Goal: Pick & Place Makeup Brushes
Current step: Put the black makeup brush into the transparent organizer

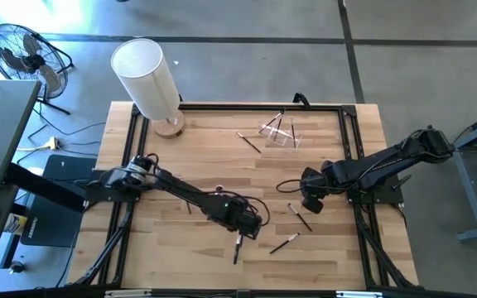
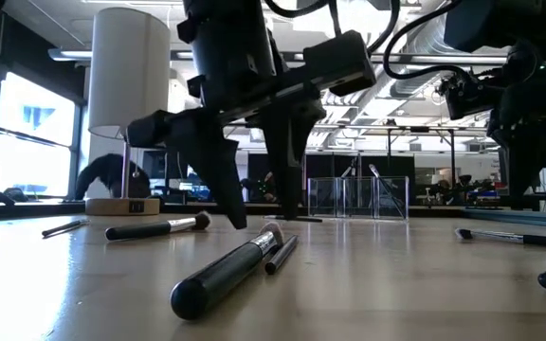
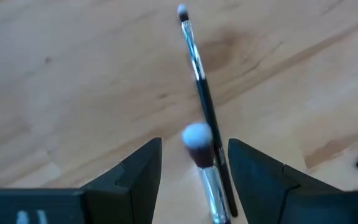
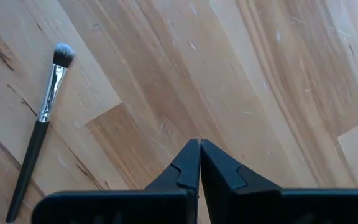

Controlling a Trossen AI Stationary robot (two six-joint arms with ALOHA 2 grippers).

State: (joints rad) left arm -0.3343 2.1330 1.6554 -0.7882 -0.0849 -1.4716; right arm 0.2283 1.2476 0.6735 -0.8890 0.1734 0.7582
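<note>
Left gripper (image 3: pixel 194 165), fingers spread, straddling two makeup brushes (image 3: pixel 202 158) lying side by side at near table centre, long axes apparently running straight between the fingers. Right gripper (image 4: pixel 199 165) closed, empty, waiting right.

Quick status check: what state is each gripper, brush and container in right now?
Left gripper: open, fingers either side of two brushes lying on the table.
Right gripper: shut, holding nothing, above bare wood.
Fluffy-tipped brush with silver ferrule: lying flat between the left fingers.
Thin dark-handled brush: lying flat beside it.
Clear plastic holder: upright, with brushes in it.
Silver-ferruled brush near the right gripper: lying flat, untouched.
</note>
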